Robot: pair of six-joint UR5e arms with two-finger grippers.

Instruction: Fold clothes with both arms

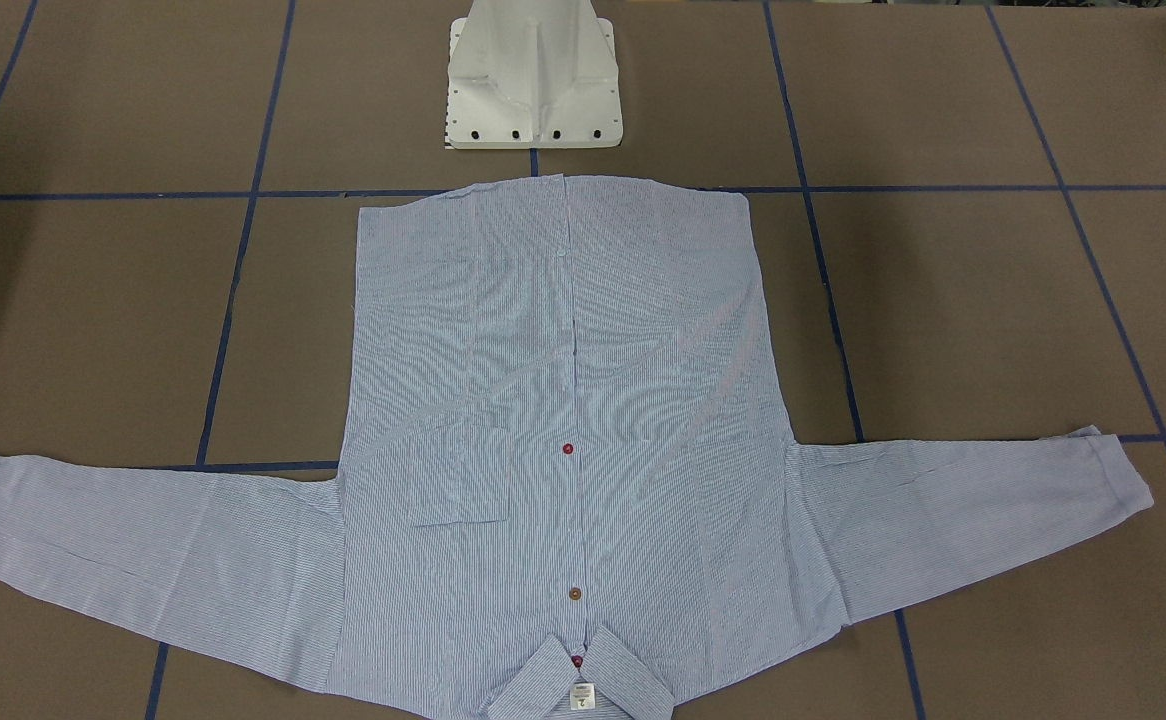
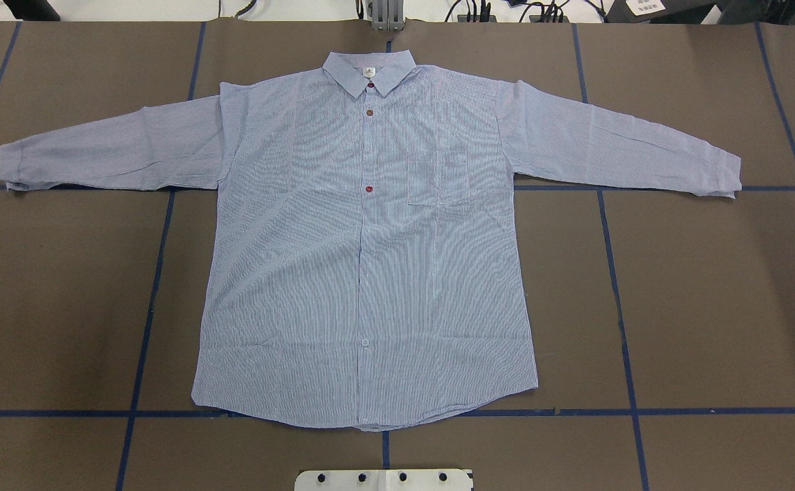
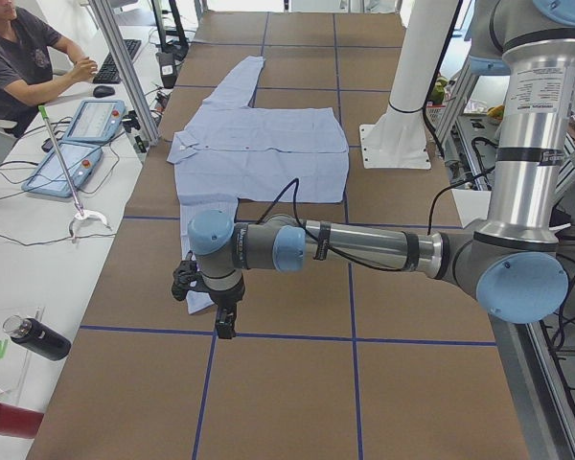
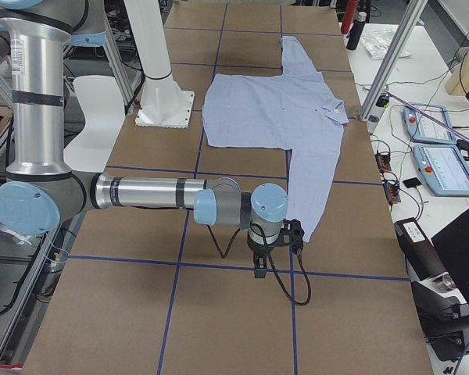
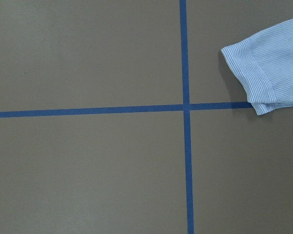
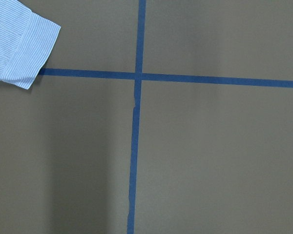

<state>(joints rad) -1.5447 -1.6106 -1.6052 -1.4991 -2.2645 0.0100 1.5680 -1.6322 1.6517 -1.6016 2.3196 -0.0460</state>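
Nearest the robot, you had the white pedestal base at the table edge, and just beyond it the hem of the striped shirt. The shirt lay flat and face up on the brown surface, buttoned, with its hem toward the robot and its collar toward your side.

Going outward along the placket, you would have seen a white button, then a red button level with the chest pocket, and then a brown button below the collar. The white neck label showed inside the collar.

Both sleeves were spread straight out to the sides. The left cuff and the right cuff each touched a line of blue tape.

The left gripper hung just past the left cuff, and the right gripper hung just past the right cuff. Both pointed down at the table. Only the side cameras caught them, so I cannot tell whether their fingers were parted or closed.

Farther off, a person sat at a desk.
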